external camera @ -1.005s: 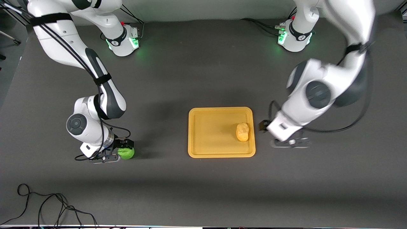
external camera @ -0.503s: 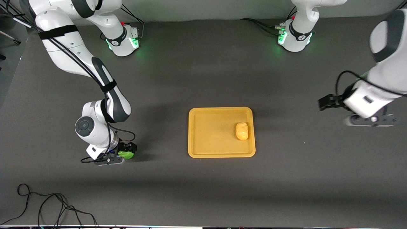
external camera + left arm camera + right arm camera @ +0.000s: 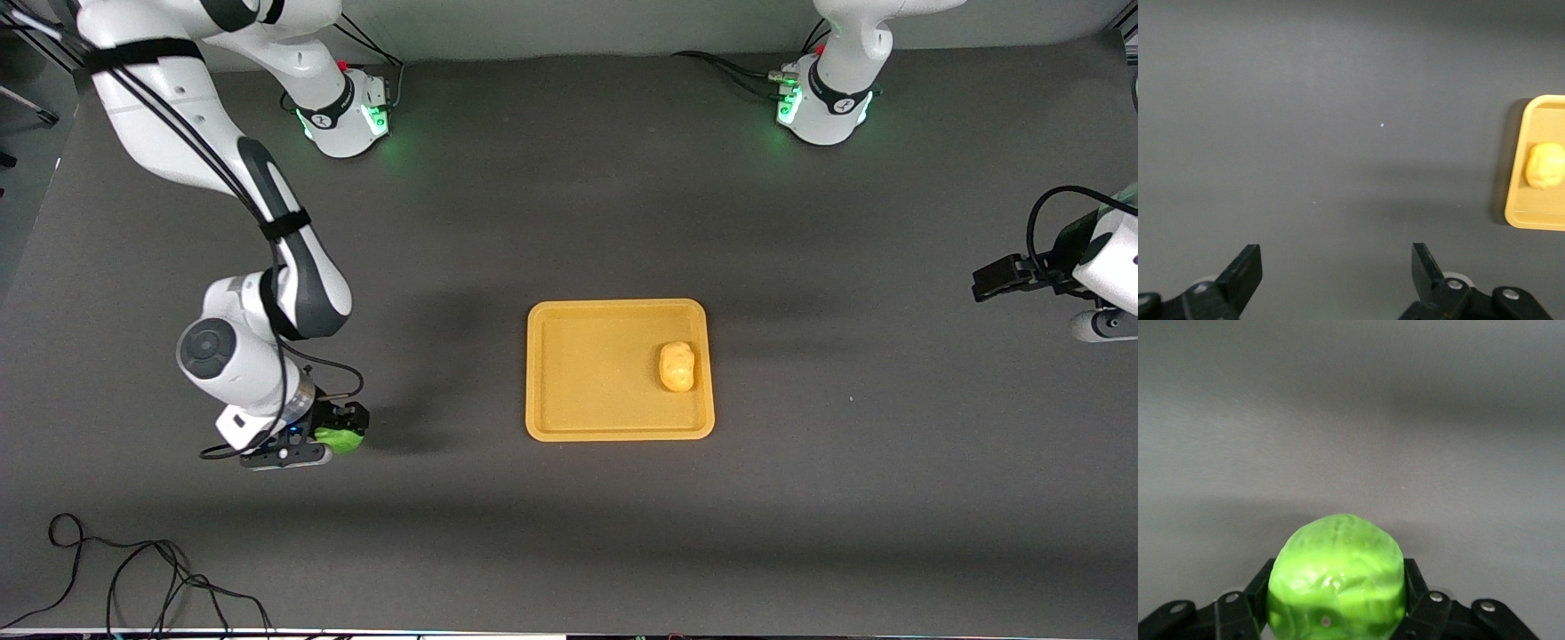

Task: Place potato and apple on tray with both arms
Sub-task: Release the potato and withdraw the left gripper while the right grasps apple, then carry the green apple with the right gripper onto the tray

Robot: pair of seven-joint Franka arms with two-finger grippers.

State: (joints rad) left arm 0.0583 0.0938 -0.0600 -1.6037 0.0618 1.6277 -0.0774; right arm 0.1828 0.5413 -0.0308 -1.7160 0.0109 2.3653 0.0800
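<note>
Right gripper (image 3: 342,427) is raised over the table toward the right arm's end, fingers clamped on the apple (image 3: 1336,585), one pad on each flank. The apple sits between the pads, lifted well clear of the mat.

Risks: the apple is round and looks to be held fairly near the fingertips, so it could squirt out during the swing to the tray (image 3: 551,373), which lies well apart from this gripper, toward the left arm's end. A low carry could clip the tray's raised rim.

The tray holds the potato (image 3: 677,366), near its edge on the left arm's side; the rest is bare.

Left gripper (image 3: 1337,273) waits, fingers apart and empty, over bare table well clear of the tray.
</note>
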